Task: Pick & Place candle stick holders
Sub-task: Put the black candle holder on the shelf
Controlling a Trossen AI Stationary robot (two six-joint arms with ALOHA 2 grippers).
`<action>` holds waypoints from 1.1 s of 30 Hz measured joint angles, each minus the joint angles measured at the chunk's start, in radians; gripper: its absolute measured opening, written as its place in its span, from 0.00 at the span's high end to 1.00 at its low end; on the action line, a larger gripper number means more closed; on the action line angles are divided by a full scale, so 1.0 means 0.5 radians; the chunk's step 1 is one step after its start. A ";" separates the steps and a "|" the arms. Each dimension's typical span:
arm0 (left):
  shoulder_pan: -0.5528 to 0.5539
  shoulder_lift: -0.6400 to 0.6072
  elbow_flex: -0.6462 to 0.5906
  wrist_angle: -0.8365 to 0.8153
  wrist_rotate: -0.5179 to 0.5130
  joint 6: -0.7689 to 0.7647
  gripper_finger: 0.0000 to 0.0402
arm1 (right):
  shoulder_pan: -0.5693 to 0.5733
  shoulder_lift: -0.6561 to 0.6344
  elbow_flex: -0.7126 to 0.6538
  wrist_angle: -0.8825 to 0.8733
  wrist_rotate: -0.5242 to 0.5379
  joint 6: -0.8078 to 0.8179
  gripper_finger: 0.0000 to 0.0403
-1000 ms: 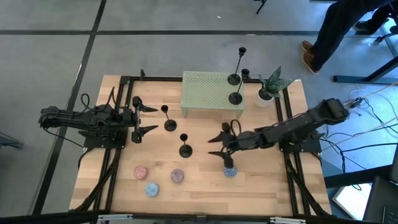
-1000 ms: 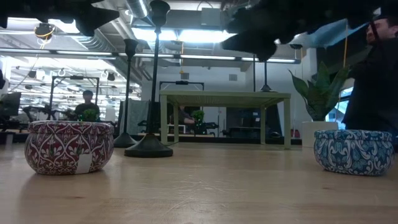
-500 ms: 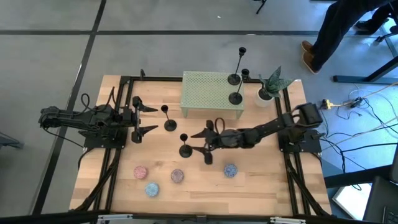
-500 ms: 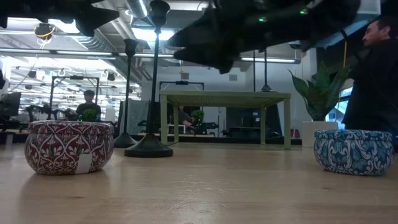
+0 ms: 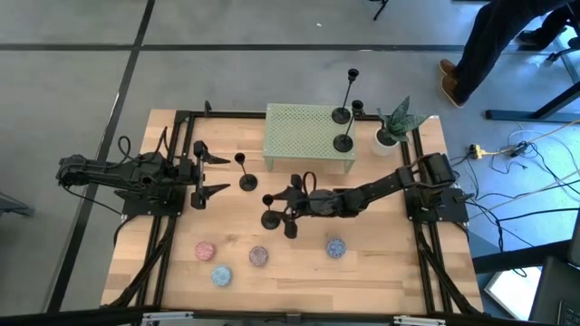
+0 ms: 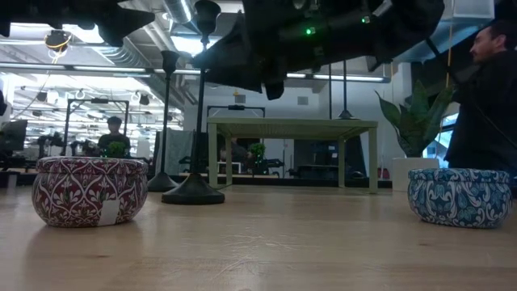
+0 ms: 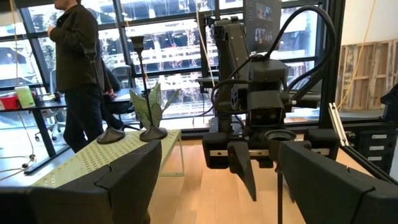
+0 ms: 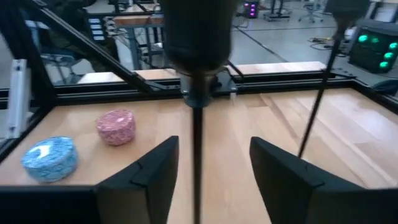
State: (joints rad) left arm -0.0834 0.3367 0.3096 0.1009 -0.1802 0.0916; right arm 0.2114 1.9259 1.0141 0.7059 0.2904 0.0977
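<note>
Two short black candle stick holders stand on their round bases on the wooden table: one (image 5: 269,217) at the middle, one (image 5: 246,181) farther left. Two tall holders (image 5: 343,141) (image 5: 341,114) stand on the green perforated stand (image 5: 304,134). My right gripper (image 5: 284,212) is open. In the right wrist view, its fingers stand on either side of the middle holder's thin stem (image 8: 197,134), below its cup (image 8: 199,37), without touching. The other short holder's stem (image 8: 317,106) shows beyond. My left gripper (image 5: 201,172) waits open at the table's left.
Four small round patterned tins lie near the front edge: pink (image 5: 205,249), light blue (image 5: 221,274), dark red (image 5: 258,256) and blue (image 5: 336,247). A potted plant (image 5: 391,129) stands right of the green stand. A person (image 5: 507,36) stands beyond the far right corner.
My right gripper has gone toward the table's left edge, from above the blue tin to the middle short holder. Its open fingers now stand on either side of the holder's stem. The holders have not moved.
</note>
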 joint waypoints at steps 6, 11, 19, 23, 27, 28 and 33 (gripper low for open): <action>0.000 0.000 0.000 0.000 0.000 0.000 0.20 | 0.000 0.011 0.003 0.000 0.010 -0.003 0.67; 0.000 0.000 0.000 0.000 0.000 0.000 0.20 | -0.011 0.011 0.003 0.001 0.009 -0.010 0.82; 0.000 0.000 0.000 0.000 -0.001 -0.001 0.20 | -0.011 0.011 0.003 -0.002 0.009 -0.061 0.96; 0.000 0.000 0.000 0.006 -0.001 -0.001 0.20 | -0.010 -0.015 0.003 -0.029 0.008 -0.059 0.92; 0.001 0.000 0.000 0.075 0.079 -0.001 0.20 | 0.005 -0.178 0.003 -0.153 -0.006 -0.053 0.95; 0.000 0.000 0.000 0.114 0.121 0.000 0.20 | 0.009 -0.242 0.003 -0.225 -0.006 -0.054 0.96; -0.003 0.000 0.001 0.248 0.297 0.000 0.20 | 0.044 -0.633 0.003 -0.678 0.005 -0.032 0.97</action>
State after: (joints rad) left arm -0.0849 0.3367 0.3099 0.2250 -0.0319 0.0914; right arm 0.2335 1.6093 1.0157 0.3667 0.2928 0.0815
